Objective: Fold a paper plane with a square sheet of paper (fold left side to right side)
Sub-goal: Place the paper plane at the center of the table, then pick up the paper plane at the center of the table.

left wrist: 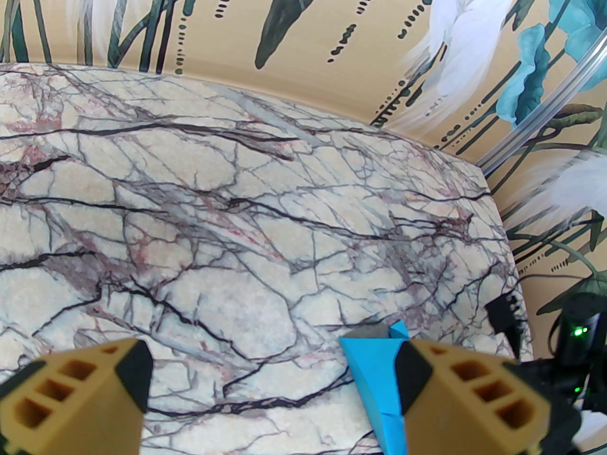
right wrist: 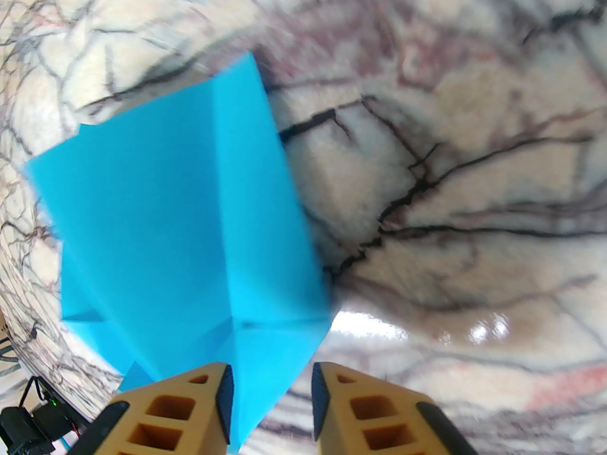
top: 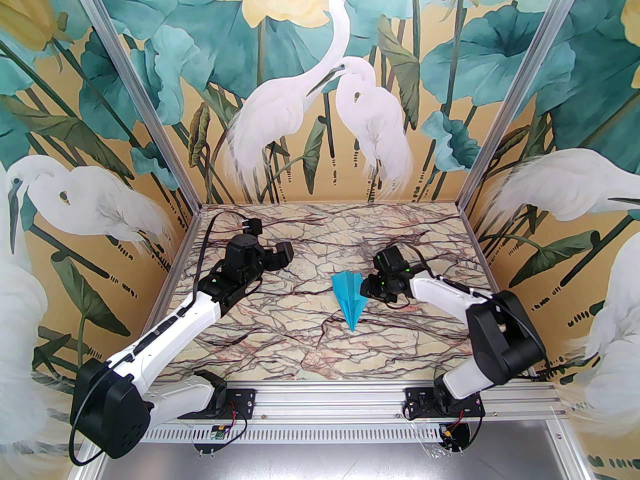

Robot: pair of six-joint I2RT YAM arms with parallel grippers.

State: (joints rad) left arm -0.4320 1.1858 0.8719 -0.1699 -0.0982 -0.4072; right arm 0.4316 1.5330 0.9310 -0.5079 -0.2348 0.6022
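Observation:
The turquoise-blue paper plane (top: 350,297) lies on the marble table right of centre as a slim dart, its tip pointing toward the near edge. My right gripper (top: 366,288) sits at its right wing. In the right wrist view the creased paper plane (right wrist: 180,216) looks blurred, and one edge runs down into the gap of the right gripper (right wrist: 270,391), close to the left finger (right wrist: 223,396). The jaws stand apart and are not clamped. My left gripper (top: 289,254) hovers left of the plane, wide open (left wrist: 272,353), and the plane's blue edge (left wrist: 374,382) shows beside its right finger.
The marble table (top: 280,328) is walled on three sides by painted panels with aluminium posts (top: 487,133). In the left wrist view the right arm (left wrist: 576,349), with a green light, sits at the right edge. A metal rail (top: 325,400) runs along the near edge.

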